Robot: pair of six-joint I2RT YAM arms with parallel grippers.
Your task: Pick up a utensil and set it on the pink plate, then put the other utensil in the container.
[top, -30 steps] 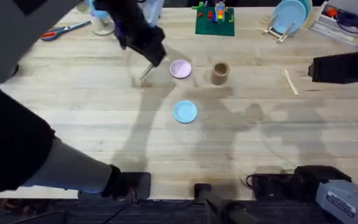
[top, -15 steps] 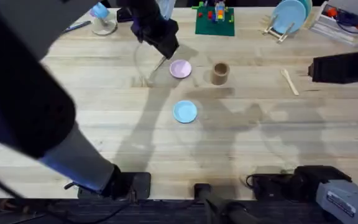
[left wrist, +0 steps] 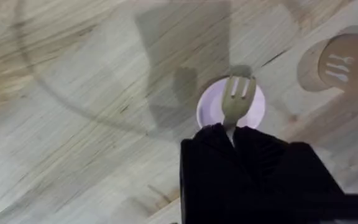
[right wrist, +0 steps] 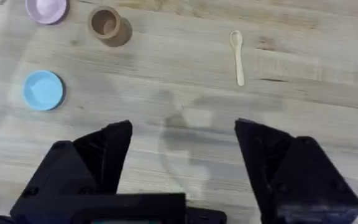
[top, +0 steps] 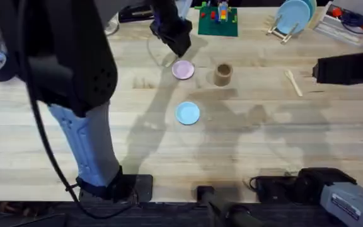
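Pale wood runs under everything here, the worktop (top: pixel 263 145) carrying the small pink plate (top: pixel 183 70) that serves as the landmark. The left claw (top: pixel 180 46) hangs just above and slightly beyond that plate, clamped on the handle of the wooden fork (left wrist: pixel 236 99); in the left wrist view the tined end sticks out past the black fingers (left wrist: pixel 210 140) and lies over the pink plate (left wrist: pixel 257 109), though whether the tines touch the plate or float above it cannot be told.

Just beside the pink plate, on the side toward the right arm, stands the tan-brown container (top: pixel 223 74), upright with its mouth open upward; the left wrist view shows a fork-and-spoon mark printed on its wall (left wrist: pixel 344 65). Nearer the arm bases than the pink plate, and a little apart from it, sits a light blue plate (top: pixel 187 113) with nothing on it.

The wooden spoon (top: pixel 293 82) lies flat on the worktop well past the container from the pink plate, far toward the right side. The right claw (right wrist: pixel 182 162) is held above bare worktop with its jaws spread wide and nothing between them, well apart from the spoon (right wrist: pixel 237 55), which lies with its bowl pointing away from that claw.
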